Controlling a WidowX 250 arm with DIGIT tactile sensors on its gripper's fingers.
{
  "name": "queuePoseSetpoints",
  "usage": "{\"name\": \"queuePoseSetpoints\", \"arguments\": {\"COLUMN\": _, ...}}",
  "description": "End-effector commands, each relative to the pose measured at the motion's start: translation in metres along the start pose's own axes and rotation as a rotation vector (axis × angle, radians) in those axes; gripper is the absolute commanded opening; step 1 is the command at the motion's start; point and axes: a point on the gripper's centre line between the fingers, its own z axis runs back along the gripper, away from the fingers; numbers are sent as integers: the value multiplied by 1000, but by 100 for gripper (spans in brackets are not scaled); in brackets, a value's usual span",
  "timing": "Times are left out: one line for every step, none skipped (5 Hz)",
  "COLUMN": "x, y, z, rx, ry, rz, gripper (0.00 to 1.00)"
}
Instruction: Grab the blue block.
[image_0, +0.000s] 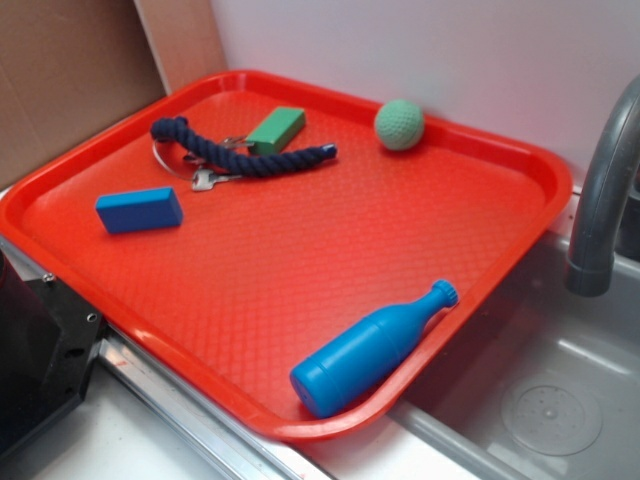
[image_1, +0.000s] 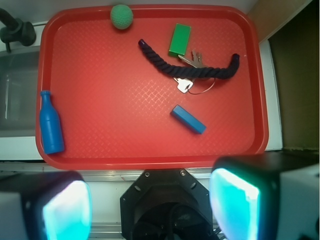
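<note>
The blue block (image_0: 139, 210) lies flat on the red tray (image_0: 300, 270) near its left edge. In the wrist view the blue block (image_1: 188, 119) lies right of the tray's middle, turned at an angle. My gripper (image_1: 150, 210) is open and empty, high above the robot base, short of the tray's near rim. Its two fingers (image_1: 235, 205) frame the bottom of the wrist view, far apart. The gripper does not show in the exterior view.
On the tray lie a green block (image_1: 180, 39), a dark blue rope (image_1: 192, 67) with keys (image_1: 187, 86), a green ball (image_1: 121, 16) and a blue bottle (image_1: 51, 129). A sink and grey faucet (image_0: 600, 200) are to the right. The black robot base (image_1: 167, 205) sits below the gripper.
</note>
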Motion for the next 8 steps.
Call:
{"name": "queuePoseSetpoints", "arguments": {"x": 0, "y": 0, "z": 0, "rx": 0, "ry": 0, "rz": 0, "gripper": 100}}
{"name": "queuePoseSetpoints", "arguments": {"x": 24, "y": 38, "z": -52, "rx": 138, "ry": -62, "rz": -106, "gripper": 100}}
{"name": "queuePoseSetpoints", "arguments": {"x": 48, "y": 55, "z": -101, "rx": 160, "ry": -128, "rz": -222, "gripper": 100}}
{"name": "queuePoseSetpoints", "arguments": {"x": 59, "y": 63, "z": -154, "rx": 120, "ry": -96, "rz": -314, "gripper": 100}}
{"name": "queuePoseSetpoints", "arguments": {"x": 54, "y": 53, "z": -206, "rx": 53, "ry": -38, "rz": -402, "gripper": 100}}
{"name": "queuePoseSetpoints", "arguments": {"x": 42, "y": 44, "z": -234, "rx": 9, "ry": -24, "rz": -448, "gripper": 100}}
{"name": "queuePoseSetpoints", "arguments": {"x": 38, "y": 36, "z": -227, "rx": -45, "ry": -10, "rz": -467, "gripper": 100}}
{"name": "queuePoseSetpoints", "arguments": {"x": 32, "y": 34, "z": -223, "rx": -38, "ry": -1, "rz": -465, "gripper": 100}}
